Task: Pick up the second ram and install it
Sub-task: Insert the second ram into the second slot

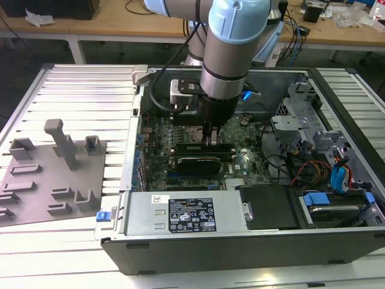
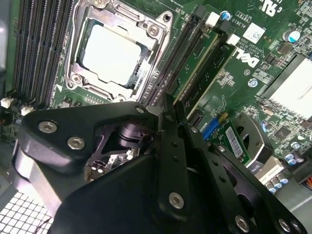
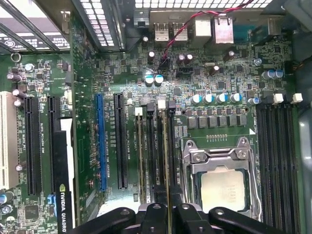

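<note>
Gripper (image 3: 168,214) was clamped narrow on the second ram (image 3: 166,161), held edge-down between its fingertips over the memory slots (image 3: 155,146) beside the CPU socket (image 3: 222,178).

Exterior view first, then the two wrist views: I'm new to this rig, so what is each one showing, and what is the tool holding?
The exterior view shows one robot arm reaching down into an open computer case that lies on a slatted table, with a grey parts holder at that view's left. Both wrist views look down past the tool at the motherboard. The tool appears shut on the second ram, seen edge-on over the memory slots beside the CPU socket.
</note>
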`<control>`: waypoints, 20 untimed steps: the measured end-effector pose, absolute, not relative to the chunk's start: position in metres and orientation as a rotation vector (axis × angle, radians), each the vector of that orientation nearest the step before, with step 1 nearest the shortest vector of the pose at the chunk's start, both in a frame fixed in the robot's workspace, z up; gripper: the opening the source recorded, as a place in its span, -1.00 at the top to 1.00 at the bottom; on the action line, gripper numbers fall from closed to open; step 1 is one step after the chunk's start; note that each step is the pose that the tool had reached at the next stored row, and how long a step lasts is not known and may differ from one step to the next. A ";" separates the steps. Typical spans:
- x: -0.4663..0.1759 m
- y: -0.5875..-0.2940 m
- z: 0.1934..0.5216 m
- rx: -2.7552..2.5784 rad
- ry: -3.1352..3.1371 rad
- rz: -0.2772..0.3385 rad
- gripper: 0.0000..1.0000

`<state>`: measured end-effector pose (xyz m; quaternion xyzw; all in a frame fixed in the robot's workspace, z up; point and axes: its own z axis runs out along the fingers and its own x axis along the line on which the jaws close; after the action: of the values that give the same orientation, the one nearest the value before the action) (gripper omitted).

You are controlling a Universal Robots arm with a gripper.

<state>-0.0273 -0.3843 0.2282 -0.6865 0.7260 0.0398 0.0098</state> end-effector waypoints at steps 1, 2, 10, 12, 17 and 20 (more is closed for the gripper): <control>-0.028 -0.384 0.228 -2.143 2.266 0.124 0.73; -0.029 -0.384 0.228 -2.144 2.267 0.124 0.73; -0.026 -0.384 0.225 -2.146 2.264 0.124 0.73; -0.026 -0.384 0.226 -2.167 2.246 0.124 0.73; -0.026 -0.384 0.222 -2.172 2.240 0.125 0.73; -0.026 -0.384 0.222 -2.172 2.239 0.126 0.70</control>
<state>-0.0261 -0.3837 0.2217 -0.6957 0.7171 0.0403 0.0097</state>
